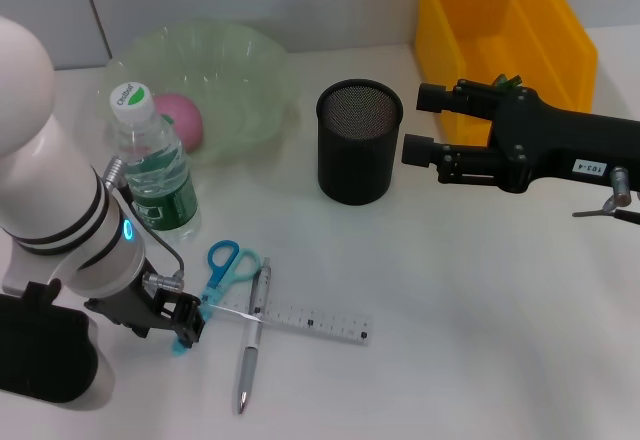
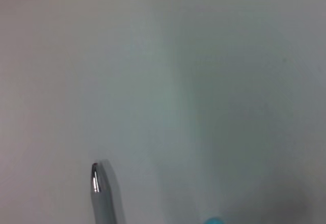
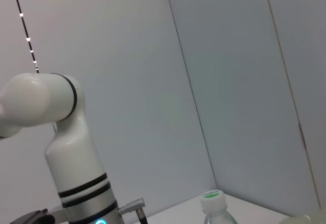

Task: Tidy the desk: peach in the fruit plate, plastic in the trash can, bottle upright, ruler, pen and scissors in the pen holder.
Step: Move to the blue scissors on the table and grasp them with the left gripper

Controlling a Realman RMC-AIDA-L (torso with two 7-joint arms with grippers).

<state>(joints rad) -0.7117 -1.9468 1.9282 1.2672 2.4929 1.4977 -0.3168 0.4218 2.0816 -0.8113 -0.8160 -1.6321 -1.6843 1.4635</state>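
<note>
The blue-handled scissors (image 1: 226, 264) lie on the white desk with their cyan tip (image 2: 214, 220) toward the front. My left gripper (image 1: 184, 322) sits low over their blade end, beside the left end of the clear ruler (image 1: 300, 320). A silver pen (image 1: 251, 338) lies across the ruler; its tip (image 2: 97, 182) shows in the left wrist view. The bottle (image 1: 153, 165) stands upright, its white cap (image 3: 211, 197) also showing in the right wrist view. The pink peach (image 1: 182, 120) lies in the green fruit plate (image 1: 245, 60). My right gripper (image 1: 412, 123) hovers open and empty just right of the black mesh pen holder (image 1: 358, 142). Some plastic shows.
The yellow trash can (image 1: 500, 30) stands at the back right, behind my right arm (image 1: 560, 145). My white left arm (image 1: 60, 210) fills the front left corner. The bottle stands close against the fruit plate's front rim. A grey wall runs behind the desk.
</note>
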